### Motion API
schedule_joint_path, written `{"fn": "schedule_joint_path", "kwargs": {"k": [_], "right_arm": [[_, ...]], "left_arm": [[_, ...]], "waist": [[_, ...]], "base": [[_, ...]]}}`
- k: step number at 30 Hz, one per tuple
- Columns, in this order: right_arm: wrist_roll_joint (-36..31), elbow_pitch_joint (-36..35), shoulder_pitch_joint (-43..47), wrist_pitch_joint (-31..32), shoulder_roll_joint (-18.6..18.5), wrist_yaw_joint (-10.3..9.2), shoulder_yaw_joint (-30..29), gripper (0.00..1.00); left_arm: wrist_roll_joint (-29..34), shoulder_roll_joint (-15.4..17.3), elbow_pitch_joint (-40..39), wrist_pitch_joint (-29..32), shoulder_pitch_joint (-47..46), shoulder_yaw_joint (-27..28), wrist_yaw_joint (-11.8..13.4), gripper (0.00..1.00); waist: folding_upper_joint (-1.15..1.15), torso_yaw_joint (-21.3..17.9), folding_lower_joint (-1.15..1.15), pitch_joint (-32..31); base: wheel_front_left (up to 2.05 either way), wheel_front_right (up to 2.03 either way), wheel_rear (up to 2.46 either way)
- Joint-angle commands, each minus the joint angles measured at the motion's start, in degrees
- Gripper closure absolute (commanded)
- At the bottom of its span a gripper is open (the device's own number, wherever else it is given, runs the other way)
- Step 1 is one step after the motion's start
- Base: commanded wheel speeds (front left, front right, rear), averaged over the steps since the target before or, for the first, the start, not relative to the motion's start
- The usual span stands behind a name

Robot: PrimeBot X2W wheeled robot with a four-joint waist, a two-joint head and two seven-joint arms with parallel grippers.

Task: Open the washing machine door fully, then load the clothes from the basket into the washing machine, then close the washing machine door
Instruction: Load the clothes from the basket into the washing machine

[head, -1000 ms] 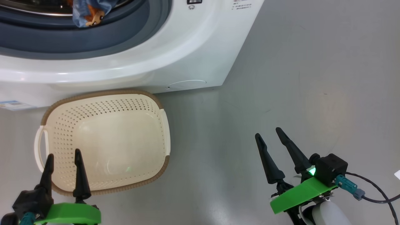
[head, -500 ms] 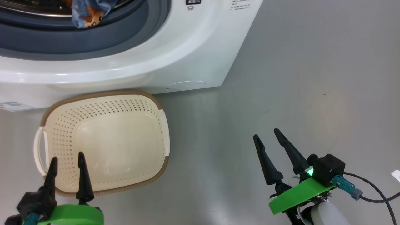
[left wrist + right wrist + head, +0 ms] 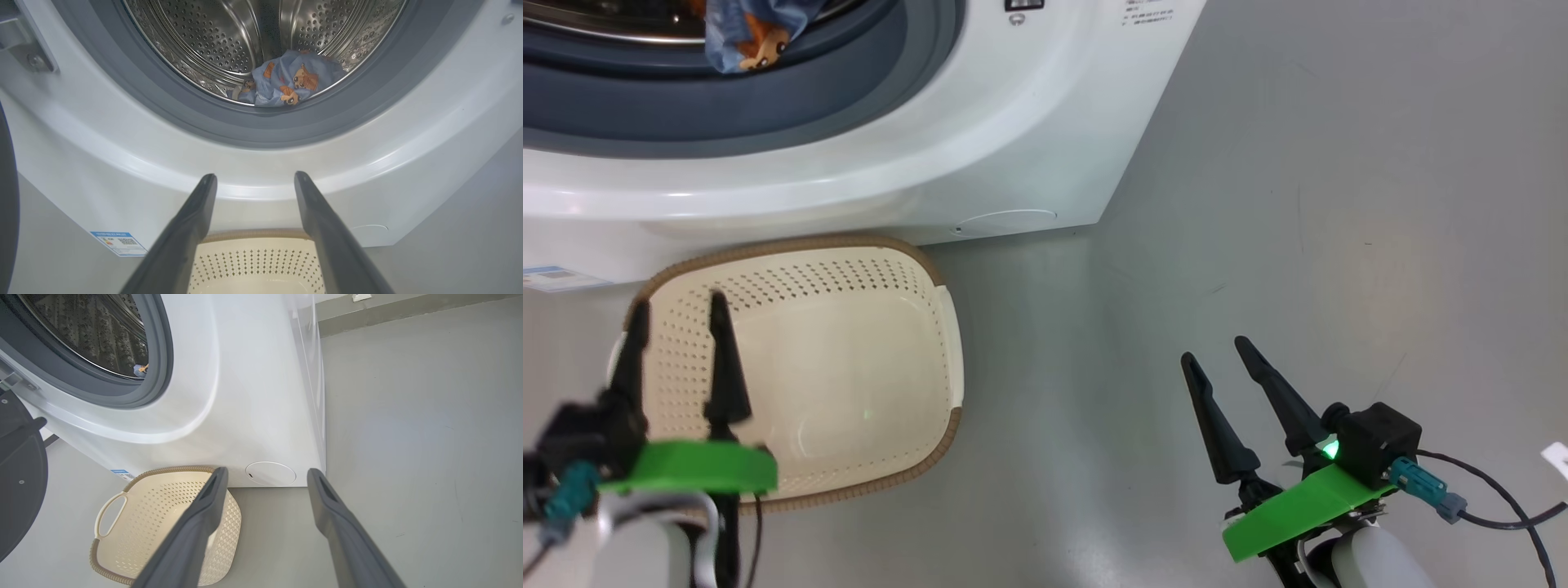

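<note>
The grey floor (image 3: 1339, 204) carries the white washer (image 3: 980, 122), its mouth open, ringed by a grey gasket (image 3: 229, 122) around a perforated steel drum (image 3: 212, 36). The door (image 3: 20, 486), a dark disc, stands swung out at the washer's left side. The basket (image 3: 792, 243), cream with dotted walls, a brown rim and a loop handle, sits on the floor touching the washer's lower front. Its pale inside shows right to the bottom. The clothes (image 3: 290, 81), a blue bundle printed with orange figures, lie at the front lip of the drum.

The left claw (image 3: 678, 300) is spread wide and holds nothing. It has risen since a second ago and now hangs over the basket's left part, slightly blurred. The right claw (image 3: 1214, 349), also wide and holding nothing, has hardly shifted above the floor, well right of the basket.

A blue-edged sticker (image 3: 118, 243) on the washer's lower left and fine print (image 3: 1147, 10) near its top corner are too small to read.
</note>
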Motion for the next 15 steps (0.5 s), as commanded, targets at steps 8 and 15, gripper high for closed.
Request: {"fn": "schedule_joint_path", "kwargs": {"k": [8,15], "right_arm": [[-0.38,-0.93,-0.61,-0.27,0.33,0.09,1.96,0.00],[0.24,-0.94,-0.95,-0.27,0.33,0.09,2.28,0.00]], "left_arm": [[1.43,4.04,1.32,1.71,-12.09,-0.15,-1.73,0.00],[0.70,5.13,6.21,4.27,-20.90,-0.64,-2.37,0.00]], "waist": [[0.00,-0.84,0.00,0.24],[0.00,-1.89,0.00,1.03]], "base": [[0.00,0.00,0.00],[0.00,0.00,0.00]]}}
